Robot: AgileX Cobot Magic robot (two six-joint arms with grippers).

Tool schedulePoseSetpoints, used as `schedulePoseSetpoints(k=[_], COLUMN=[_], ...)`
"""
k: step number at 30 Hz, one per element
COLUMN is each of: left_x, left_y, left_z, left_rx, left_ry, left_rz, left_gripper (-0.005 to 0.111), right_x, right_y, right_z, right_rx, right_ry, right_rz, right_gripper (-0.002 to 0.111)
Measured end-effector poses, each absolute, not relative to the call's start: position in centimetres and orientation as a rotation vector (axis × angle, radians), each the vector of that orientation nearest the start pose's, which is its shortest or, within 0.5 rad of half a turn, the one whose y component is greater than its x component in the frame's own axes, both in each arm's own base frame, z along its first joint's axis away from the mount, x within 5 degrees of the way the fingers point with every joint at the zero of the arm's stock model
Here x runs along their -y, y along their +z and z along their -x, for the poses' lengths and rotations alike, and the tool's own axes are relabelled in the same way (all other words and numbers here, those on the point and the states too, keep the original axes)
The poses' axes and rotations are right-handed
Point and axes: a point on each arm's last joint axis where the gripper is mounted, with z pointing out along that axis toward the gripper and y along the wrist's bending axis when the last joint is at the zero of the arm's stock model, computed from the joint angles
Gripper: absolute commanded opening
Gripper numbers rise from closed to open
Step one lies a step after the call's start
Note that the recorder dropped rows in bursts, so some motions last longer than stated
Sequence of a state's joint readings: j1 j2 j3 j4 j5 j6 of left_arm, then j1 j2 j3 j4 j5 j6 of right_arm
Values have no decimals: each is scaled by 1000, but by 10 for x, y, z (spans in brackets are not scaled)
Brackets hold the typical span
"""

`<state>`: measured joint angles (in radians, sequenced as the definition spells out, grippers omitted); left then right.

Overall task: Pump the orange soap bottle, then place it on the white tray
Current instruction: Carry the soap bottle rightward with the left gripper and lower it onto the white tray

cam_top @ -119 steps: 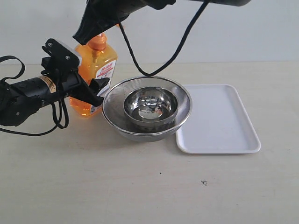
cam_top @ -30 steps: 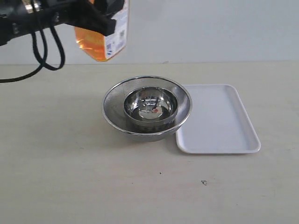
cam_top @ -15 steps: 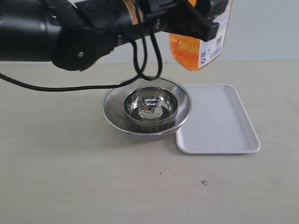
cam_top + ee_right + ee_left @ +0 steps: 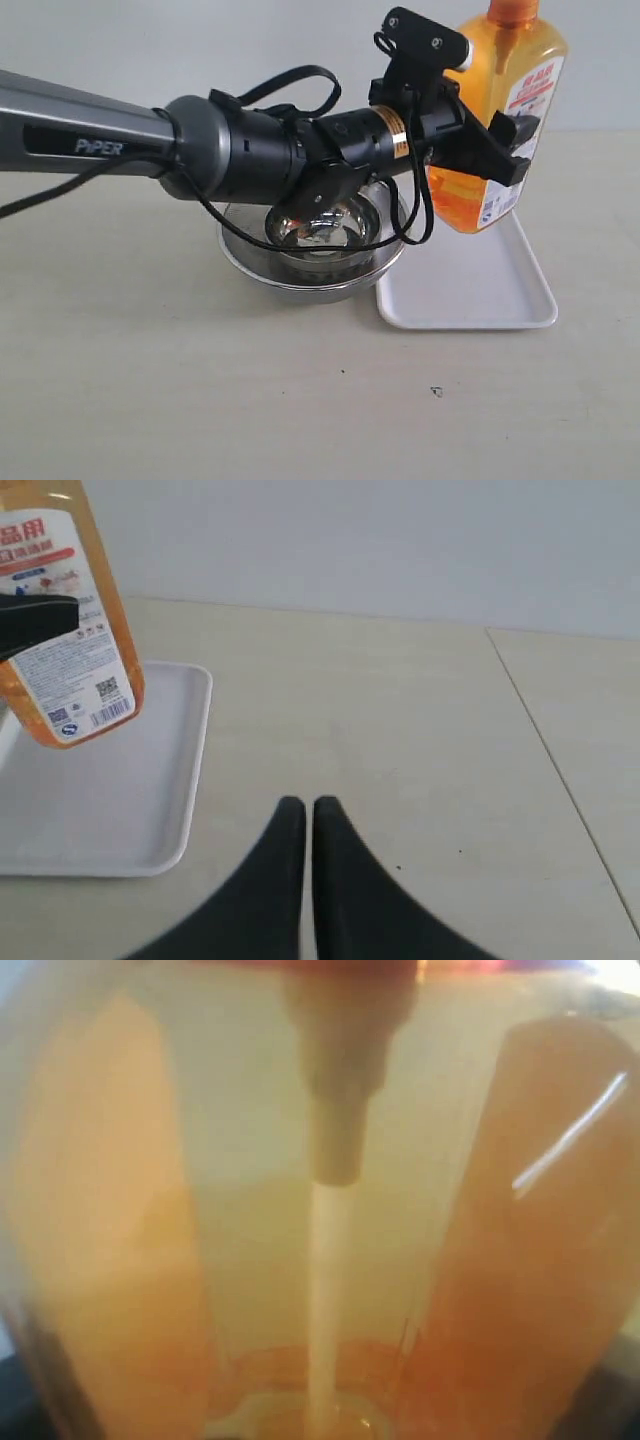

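The orange soap bottle [image 4: 455, 200] was a tall translucent container of orange liquid with an orange pump head at the top edge of the exterior view and a white label printed in red. The right wrist view showed barcodes low on the side label of the bottle [image 4: 70, 630]. The left gripper [image 4: 515, 150] was clamped on the bottle's mid-body, one black finger on each side, with the arm extended across above the steel mesh bowl [image 4: 300, 285]. The bottle was tilted slightly and positioned over the far right part of the white tray [image 4: 480, 290]. Contact between base and tray could not be confirmed. The left wrist view was filled by the blurred bottle [image 4: 520, 1260] and its white dip tube [image 4: 325, 1310]. Bare tray surface [image 4: 100, 810] lay on the near and left sides of the bottle. The bowl rim met the tray's left edge. The right gripper [image 4: 308, 808] was over the table [image 4: 420, 730] beside the tray, its fingers pressed together and holding nothing.
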<state>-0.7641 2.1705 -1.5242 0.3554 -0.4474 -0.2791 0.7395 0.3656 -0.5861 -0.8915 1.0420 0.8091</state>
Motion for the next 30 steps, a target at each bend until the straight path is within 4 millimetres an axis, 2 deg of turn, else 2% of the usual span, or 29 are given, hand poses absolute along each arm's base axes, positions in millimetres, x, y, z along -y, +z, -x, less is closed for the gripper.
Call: schedulePoseSetpoints(k=[9,12,15,19,20,25,30], left_x=[372,374,374,374,374,377,378], left_y=[172,159,150,150,150,164,166], left_z=[-368,-370,-371,-371,-371,-370,-370], left_rx=[-1642,-1665,-1689,-1695,-1693,-1643,-1642], left_ry=[-718,-723,-727,-732,-735,-813,-838], left_rz=[-738,-735,-731,-725,-723,-666,-645], left_gripper=[6,19,42,71,82,97,96], right_x=[17,17,17,17,17,17,17], right_y=[323,322,322,321,321,321,321], right_z=[-71,-71,-71,-71,-70,-70,-70], right_rx=[-1955,-1964,-1969,-1969,-1969,-1969,-1969], right_ry=[-161,-163,-164,-169,-166,-171,-169], right_rz=[112,133,138,144,143,149,149], right_gripper=[0,0,0,0,0,0,0])
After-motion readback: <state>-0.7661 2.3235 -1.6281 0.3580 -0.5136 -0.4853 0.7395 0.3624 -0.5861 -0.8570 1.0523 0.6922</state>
